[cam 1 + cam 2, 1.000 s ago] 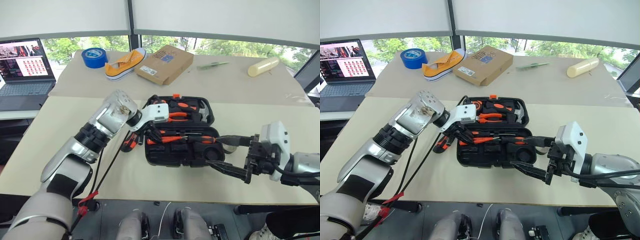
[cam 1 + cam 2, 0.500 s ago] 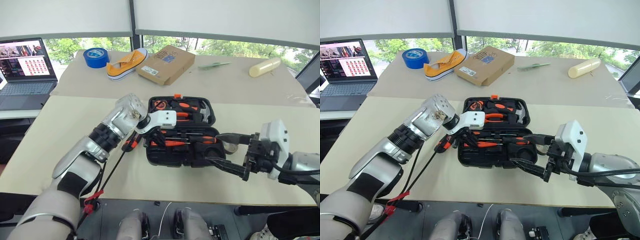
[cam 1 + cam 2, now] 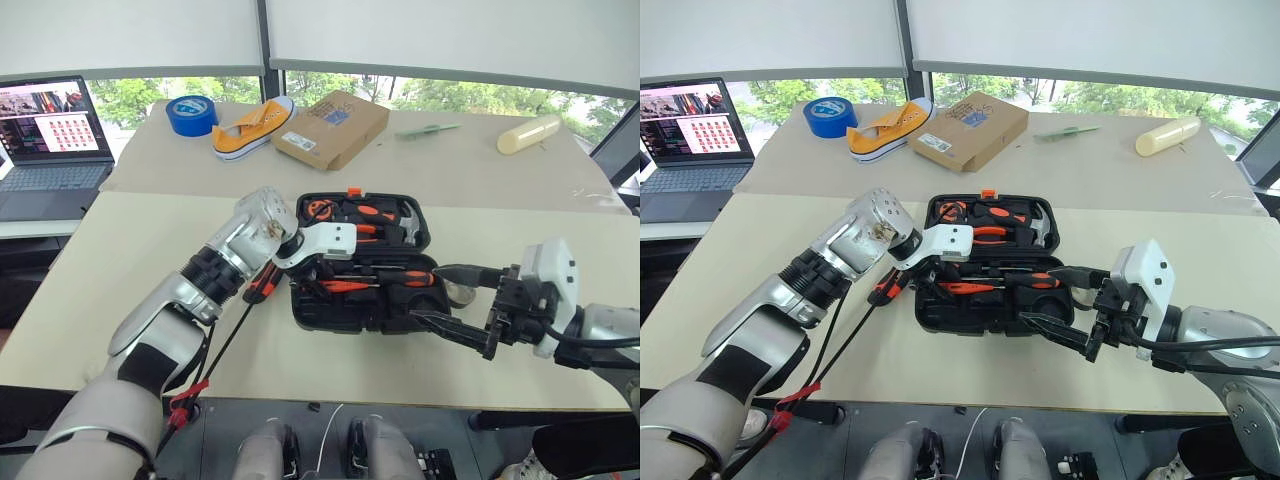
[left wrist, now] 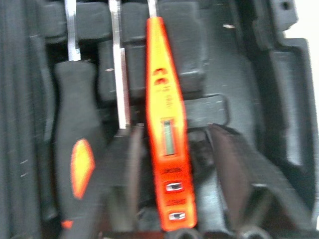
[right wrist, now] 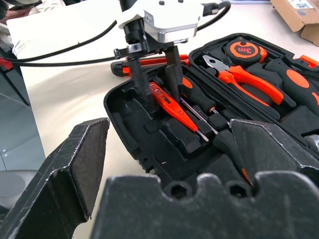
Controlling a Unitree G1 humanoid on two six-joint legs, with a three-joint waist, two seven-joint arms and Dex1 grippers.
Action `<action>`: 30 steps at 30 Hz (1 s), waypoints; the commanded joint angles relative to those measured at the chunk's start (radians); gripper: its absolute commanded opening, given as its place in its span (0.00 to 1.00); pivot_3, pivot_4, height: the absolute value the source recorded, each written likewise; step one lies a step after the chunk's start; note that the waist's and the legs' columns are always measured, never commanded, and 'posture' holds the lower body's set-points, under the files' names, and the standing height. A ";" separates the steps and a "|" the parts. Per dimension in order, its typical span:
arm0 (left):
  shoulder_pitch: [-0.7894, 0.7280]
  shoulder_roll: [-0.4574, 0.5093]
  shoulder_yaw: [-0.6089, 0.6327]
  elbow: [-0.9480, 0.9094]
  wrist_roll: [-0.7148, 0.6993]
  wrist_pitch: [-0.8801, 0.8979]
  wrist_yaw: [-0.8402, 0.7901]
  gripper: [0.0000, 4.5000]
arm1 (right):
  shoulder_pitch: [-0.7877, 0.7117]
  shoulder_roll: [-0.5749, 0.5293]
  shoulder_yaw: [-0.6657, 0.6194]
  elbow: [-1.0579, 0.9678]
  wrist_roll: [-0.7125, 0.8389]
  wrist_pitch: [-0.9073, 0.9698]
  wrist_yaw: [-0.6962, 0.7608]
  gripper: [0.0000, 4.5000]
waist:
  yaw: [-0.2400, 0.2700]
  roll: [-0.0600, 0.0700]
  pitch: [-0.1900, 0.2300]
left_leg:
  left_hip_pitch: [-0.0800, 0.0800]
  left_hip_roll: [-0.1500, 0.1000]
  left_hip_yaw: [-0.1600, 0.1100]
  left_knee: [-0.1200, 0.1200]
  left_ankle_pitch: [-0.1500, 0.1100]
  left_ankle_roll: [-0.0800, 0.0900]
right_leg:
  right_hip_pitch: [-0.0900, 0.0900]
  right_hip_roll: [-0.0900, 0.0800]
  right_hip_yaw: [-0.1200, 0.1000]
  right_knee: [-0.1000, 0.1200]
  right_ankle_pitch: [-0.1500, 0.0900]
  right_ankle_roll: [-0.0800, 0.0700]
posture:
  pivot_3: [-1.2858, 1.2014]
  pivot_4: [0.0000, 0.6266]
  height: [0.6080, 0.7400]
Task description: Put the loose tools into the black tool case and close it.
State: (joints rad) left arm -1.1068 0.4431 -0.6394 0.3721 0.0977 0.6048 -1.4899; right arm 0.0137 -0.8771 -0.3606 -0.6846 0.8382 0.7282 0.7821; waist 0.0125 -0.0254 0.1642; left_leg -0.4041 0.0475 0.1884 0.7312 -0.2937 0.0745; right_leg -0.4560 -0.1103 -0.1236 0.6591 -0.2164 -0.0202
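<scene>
Right pincer (image 3: 452, 297) spread wide at the near right corner of the case (image 3: 330, 312); left pincer (image 5: 158, 74) spread over the tester (image 5: 174, 109) in the case

The right pincer hangs level and holds nothing; just behind it a small grey tape roll (image 3: 461, 294) lies on the bench (image 3: 130, 260). The left pincer points down into the near half of the open case, its fingers (image 4: 233, 169) standing either side of the red-orange tester, which lies in its recess beside a screwdriver (image 4: 75, 149); whether they touch it I cannot tell. The knife (image 3: 262, 283) lies on the bench just left of the case. The far half holds pliers (image 5: 241, 79), a tape measure (image 5: 243, 49) and a hammer (image 3: 405, 222). Farther off sit a cardboard box (image 3: 331, 127), a yellow shoe (image 3: 250, 126), a blue tape roll (image 3: 189, 114) and a laptop (image 3: 50, 140)
</scene>
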 commanded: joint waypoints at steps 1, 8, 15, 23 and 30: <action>-0.037 0.063 0.070 -0.074 -0.030 0.056 -0.035 0.95 | -0.015 0.003 -0.006 -0.011 0.001 -0.027 -0.002 1.00 | -0.001 0.000 0.000 | 0.000 0.000 0.000 0.000 0.000 0.000 | 0.000 0.000 0.000 0.000 0.000 0.000 | 0.52 0.24 0.93; 0.023 0.100 0.169 -0.138 -0.107 0.071 -0.004 0.52 | -0.035 -0.001 0.007 0.009 -0.004 -0.028 0.007 1.00 | 0.003 0.000 0.000 | -0.001 0.000 0.000 0.000 0.000 0.000 | 0.000 0.000 0.000 0.000 0.000 0.000 | 0.52 0.24 0.93; 0.134 0.054 0.284 -0.154 -0.191 0.014 0.097 0.01 | -0.047 -0.010 0.011 0.022 -0.007 -0.025 0.019 1.00 | 0.002 0.000 0.000 | -0.001 0.000 0.000 0.001 0.000 0.000 | 0.000 0.000 0.000 0.000 0.000 0.001 | 0.52 0.24 0.93; 0.302 -0.011 0.344 -0.119 -0.214 -0.269 0.212 0.01 | -0.059 -0.029 0.011 0.025 0.003 -0.008 0.035 1.00 | 0.001 0.000 0.000 | 0.000 0.000 0.000 0.001 0.000 0.000 | 0.000 -0.001 0.000 0.000 0.001 0.000 | 0.52 0.24 0.93; 0.321 -0.038 0.316 -0.080 -0.200 -0.296 0.258 0.01 | -0.070 -0.029 0.022 0.030 0.007 -0.004 0.032 1.00 | 0.002 0.000 0.000 | 0.000 -0.001 0.000 0.001 0.000 0.001 | 0.001 -0.001 -0.001 -0.001 0.001 0.000 | 0.52 0.24 0.93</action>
State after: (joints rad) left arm -0.7848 0.4154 -0.3243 0.2908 -0.1115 0.3294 -1.2491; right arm -0.0373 -0.8946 -0.3275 -0.6438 0.8301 0.7274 0.8074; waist 0.0146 -0.0250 0.1640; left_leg -0.4041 0.0465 0.1885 0.7318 -0.2940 0.0751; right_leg -0.4554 -0.1113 -0.1241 0.6584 -0.2154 -0.0197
